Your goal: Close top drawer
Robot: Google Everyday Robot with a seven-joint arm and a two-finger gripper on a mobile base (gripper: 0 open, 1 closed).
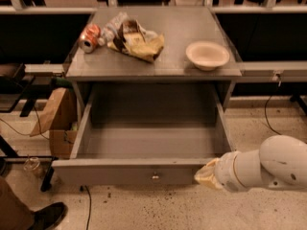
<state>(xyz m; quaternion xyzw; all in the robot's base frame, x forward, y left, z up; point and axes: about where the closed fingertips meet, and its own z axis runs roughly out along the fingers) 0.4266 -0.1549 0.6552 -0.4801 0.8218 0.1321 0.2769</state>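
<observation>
The top drawer (144,143) is a wide, deep grey box pulled most of the way out of the grey cabinet. Its inside is bare. Its plain grey front panel (124,172) has a small metal knob (155,177) at the centre. My white arm comes in from the lower right. The gripper (205,174) is at the right end of the front panel, touching or just in front of it. Only its tan tip shows past the white wrist.
The cabinet top (158,63) holds a red can (89,37), a crumpled snack bag (136,40) and a white bowl (207,54). A cardboard box (53,121) stands on the floor at left. A dark shoe (45,215) is at lower left. Cables lie on the floor.
</observation>
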